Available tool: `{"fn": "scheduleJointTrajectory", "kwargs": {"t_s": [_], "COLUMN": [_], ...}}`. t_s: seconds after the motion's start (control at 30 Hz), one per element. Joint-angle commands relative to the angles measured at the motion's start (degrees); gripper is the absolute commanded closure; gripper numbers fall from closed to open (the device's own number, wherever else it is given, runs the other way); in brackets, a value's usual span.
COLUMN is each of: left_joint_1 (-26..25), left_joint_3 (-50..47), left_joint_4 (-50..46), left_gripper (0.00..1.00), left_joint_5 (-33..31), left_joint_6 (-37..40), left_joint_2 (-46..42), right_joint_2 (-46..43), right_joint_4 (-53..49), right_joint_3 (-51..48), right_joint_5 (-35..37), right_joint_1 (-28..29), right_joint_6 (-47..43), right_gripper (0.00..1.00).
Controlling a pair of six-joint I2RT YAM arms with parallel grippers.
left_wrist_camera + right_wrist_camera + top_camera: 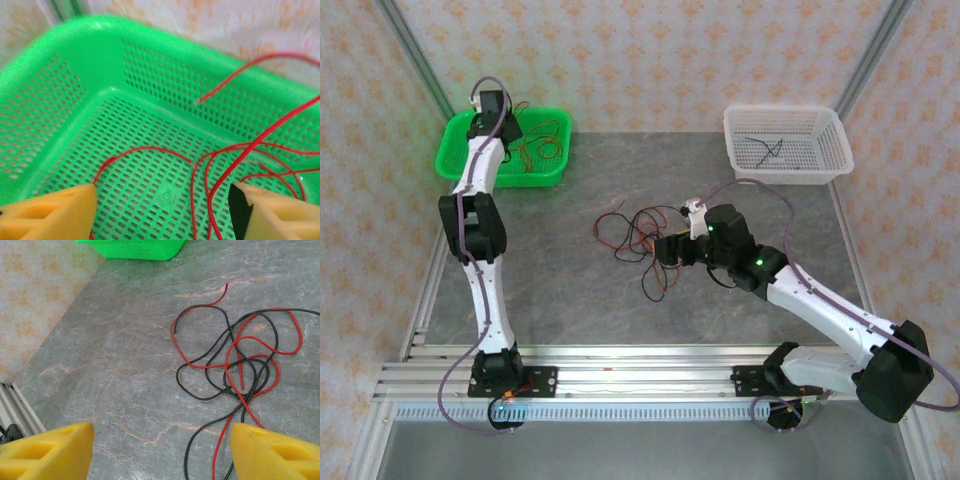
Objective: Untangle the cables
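Grey marbled table [570,310] carried the cables [632,238] near its middle, a loose red-and-black knot of thin curling loops stretched roughly from 10 toward 5 o'clock in the top view, with the right gripper [161,440] spread wide at its 3 o'clock side. That wrist view showed finer detail: a free red end aimed near 12 o'clock and three strands trailing off at 6. At the table's 10 o'clock the left gripper [162,200], also spread, hung over red strands [250,150] in the green basket [75,100].
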Motion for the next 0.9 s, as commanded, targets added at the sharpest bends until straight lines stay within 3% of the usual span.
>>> {"fn": "scheduleJointTrajectory", "kwargs": {"t_s": [0.0, 0.27, 0.43, 0.67, 0.87], "left_joint_1": [1.0, 1.3, 1.3, 1.3, 1.4], "left_joint_3": [1.6, -6.4, -1.9, 9.2, 10.8], "left_joint_4": [-2.9, 5.3, 5.8, 2.8, 6.1], "left_gripper": [0.29, 0.32, 0.35, 0.34, 0.35], "left_joint_5": [-3.4, 9.9, 14.7, 10.3, 8.6], "left_joint_6": [-0.4, -1.3, -0.4, 0.8, 0.0], "left_joint_2": [-3.2, -5.3, -0.8, 10.5, 15.1], "right_joint_2": [-0.9, -3.7, -2.9, 1.9, 8.2], "right_joint_4": [-0.9, -1.3, -1.0, -1.0, -1.3], "right_joint_3": [-1.0, -2.8, -2.9, -0.9, 2.8], "right_joint_5": [2.1, 3.1, 3.5, 3.9, 3.4], "right_joint_1": [0.4, 0.4, 0.4, 0.4, 0.4], "right_joint_6": [1.7, 3.3, 3.8, 3.4, 2.2], "right_gripper": [0.28, 0.28, 0.28, 0.28, 0.28]}}
